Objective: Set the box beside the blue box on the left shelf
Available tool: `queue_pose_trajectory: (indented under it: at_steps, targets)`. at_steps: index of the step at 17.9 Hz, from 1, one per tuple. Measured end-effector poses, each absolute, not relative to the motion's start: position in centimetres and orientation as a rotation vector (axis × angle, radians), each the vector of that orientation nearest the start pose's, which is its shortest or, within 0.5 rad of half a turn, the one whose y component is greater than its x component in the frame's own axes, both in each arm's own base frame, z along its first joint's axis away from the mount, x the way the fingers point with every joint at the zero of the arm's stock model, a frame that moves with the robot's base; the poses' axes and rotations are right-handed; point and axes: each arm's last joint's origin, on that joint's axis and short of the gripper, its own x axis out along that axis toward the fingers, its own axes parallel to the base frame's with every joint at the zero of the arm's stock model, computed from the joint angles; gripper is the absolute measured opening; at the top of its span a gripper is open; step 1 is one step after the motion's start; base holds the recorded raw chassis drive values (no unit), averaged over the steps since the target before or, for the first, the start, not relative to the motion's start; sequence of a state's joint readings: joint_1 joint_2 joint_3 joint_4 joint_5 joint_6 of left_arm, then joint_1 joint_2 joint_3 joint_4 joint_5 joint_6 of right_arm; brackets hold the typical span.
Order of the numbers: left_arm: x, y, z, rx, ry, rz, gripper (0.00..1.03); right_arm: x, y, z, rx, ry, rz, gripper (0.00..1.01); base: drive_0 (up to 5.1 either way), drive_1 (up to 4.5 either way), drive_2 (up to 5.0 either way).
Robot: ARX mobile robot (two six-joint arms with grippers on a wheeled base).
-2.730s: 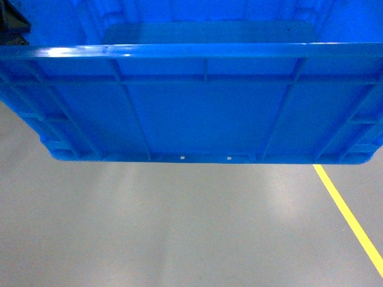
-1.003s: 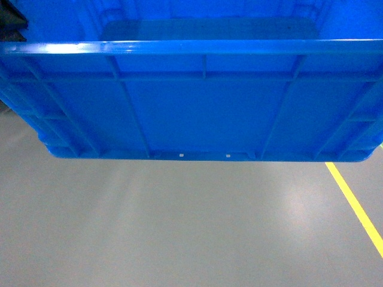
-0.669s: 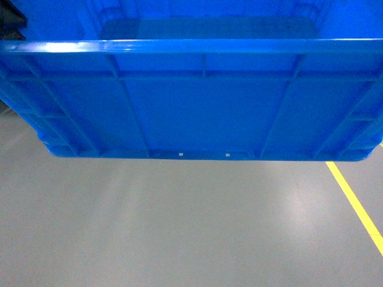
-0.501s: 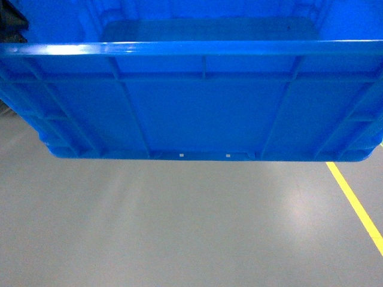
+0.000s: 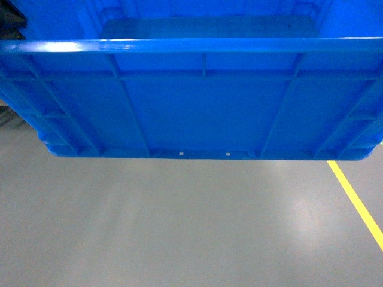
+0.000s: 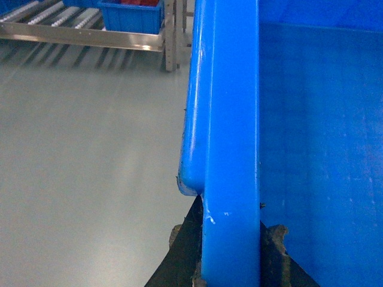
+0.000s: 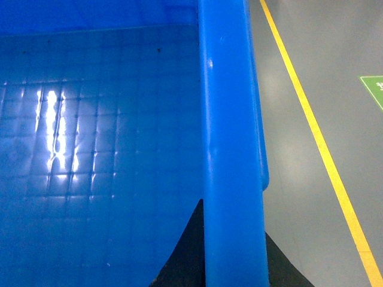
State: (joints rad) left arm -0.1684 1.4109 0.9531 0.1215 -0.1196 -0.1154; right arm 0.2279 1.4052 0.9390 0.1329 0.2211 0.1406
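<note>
The box (image 5: 203, 107), a large bright-blue ribbed crate, fills the upper half of the head view and hangs above the grey floor. My left gripper (image 6: 230, 251) is shut on the box's left rim (image 6: 230, 119), one dark finger (image 6: 188, 239) outside the wall and one inside. My right gripper (image 7: 233, 245) is shut on the right rim (image 7: 230, 119) in the same way. The left shelf (image 6: 72, 36), with rows of white rollers, lies far off at the top left of the left wrist view. A blue box (image 6: 131, 15) holding something red rests on it.
Beyond the box's right side a yellow floor line (image 5: 356, 203) runs away from me, also seen as the yellow line (image 7: 317, 137) in the right wrist view. A green floor mark (image 7: 374, 89) lies past it. The shelf's metal post (image 6: 169, 36) stands far beyond the box's left rim.
The yellow line has slid a little to the right in the head view and the floor has shifted under the box. Both grips on the box look unchanged.
</note>
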Motion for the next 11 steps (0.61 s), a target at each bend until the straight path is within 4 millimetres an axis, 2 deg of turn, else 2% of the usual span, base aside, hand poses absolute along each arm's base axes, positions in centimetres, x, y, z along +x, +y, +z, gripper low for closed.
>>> queue_pose_trajectory:
  at_steps: [11]
  targets:
    - [31.15,-4.95,27.8,-0.066,0.333,-0.03,0.08,30.63,6.45,27.57,0.065,0.326,-0.017,0.07,0.0,4.25,-4.3]
